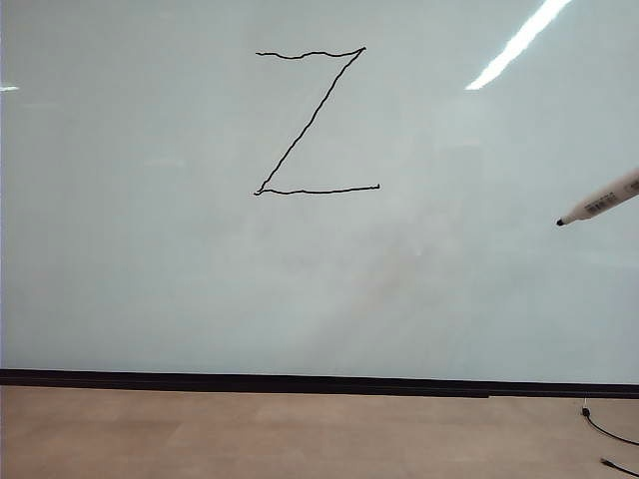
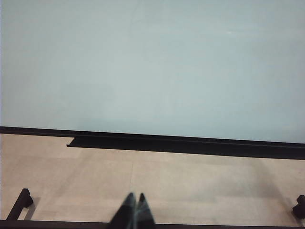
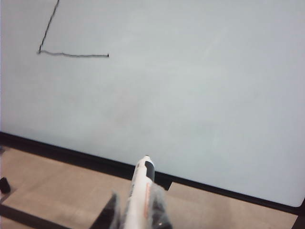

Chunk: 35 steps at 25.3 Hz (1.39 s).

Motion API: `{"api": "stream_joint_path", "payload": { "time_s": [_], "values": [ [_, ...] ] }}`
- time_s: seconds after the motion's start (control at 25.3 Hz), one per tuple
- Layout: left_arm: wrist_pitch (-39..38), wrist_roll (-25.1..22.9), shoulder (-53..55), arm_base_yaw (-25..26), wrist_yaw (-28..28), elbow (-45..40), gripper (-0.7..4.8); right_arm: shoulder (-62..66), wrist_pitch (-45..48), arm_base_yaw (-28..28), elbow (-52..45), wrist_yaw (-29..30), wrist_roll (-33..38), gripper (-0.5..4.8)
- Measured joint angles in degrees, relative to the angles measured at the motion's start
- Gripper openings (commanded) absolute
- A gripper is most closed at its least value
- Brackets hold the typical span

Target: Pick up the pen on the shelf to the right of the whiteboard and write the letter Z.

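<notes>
Between the right gripper's [image 3: 136, 212] clamped fingers, the pen [image 3: 141, 188] slants tip-first toward the whiteboard [image 1: 150, 279], print unreadable, letter Z [image 1: 315, 120] complete; left gripper's [image 2: 135, 210] fingers together

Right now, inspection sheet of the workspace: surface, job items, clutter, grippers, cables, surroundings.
Surface: pale floor below the board, bare where seen.
Job's things: whiteboard upright, glossy; letter Z complete, three wavy strokes; pen off the board, right of the Z, tip pointing left and down.
Clutter: nothing seen.
Grippers: right gripper shut on the pen, away from the board; left gripper shut, empty, low over the table.
Cables: thin black cable over the floor at the far right.
Surroundings: black strip along the board's bottom edge; ceiling light reflection on the board.
</notes>
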State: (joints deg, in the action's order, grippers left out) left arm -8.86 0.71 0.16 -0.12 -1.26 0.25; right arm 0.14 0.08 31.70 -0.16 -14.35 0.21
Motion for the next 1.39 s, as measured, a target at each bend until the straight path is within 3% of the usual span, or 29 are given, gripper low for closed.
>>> {"api": "stream_joint_path", "payload": {
  "time_s": [0.16,0.24,0.32,0.51,0.67,1.39],
  "values": [
    [0.0,0.0,0.0,0.0,0.0,0.0,-0.05,0.0,-0.5,-0.4,0.0,-1.0,-0.1,-0.09],
    [0.0,0.0,0.0,0.0,0.0,0.0,-0.05,0.0,-0.6,-3.7,0.0,-1.8,-0.3,-0.09],
    [0.0,0.0,0.0,0.0,0.0,0.0,-0.05,0.0,-0.7,-7.6,0.0,-1.6,-0.3,-0.08],
    [0.0,0.0,0.0,0.0,0.0,0.0,-0.04,0.0,-0.9,-22.1,0.0,6.2,-0.3,-0.09],
    [0.0,0.0,0.0,0.0,0.0,0.0,-0.05,0.0,-1.6,-30.6,0.0,10.0,-0.3,-0.08],
    [0.0,0.0,0.0,0.0,0.0,0.0,-0.04,0.0,-1.7,-32.0,0.0,11.4,0.0,-0.08]
  ]
}}
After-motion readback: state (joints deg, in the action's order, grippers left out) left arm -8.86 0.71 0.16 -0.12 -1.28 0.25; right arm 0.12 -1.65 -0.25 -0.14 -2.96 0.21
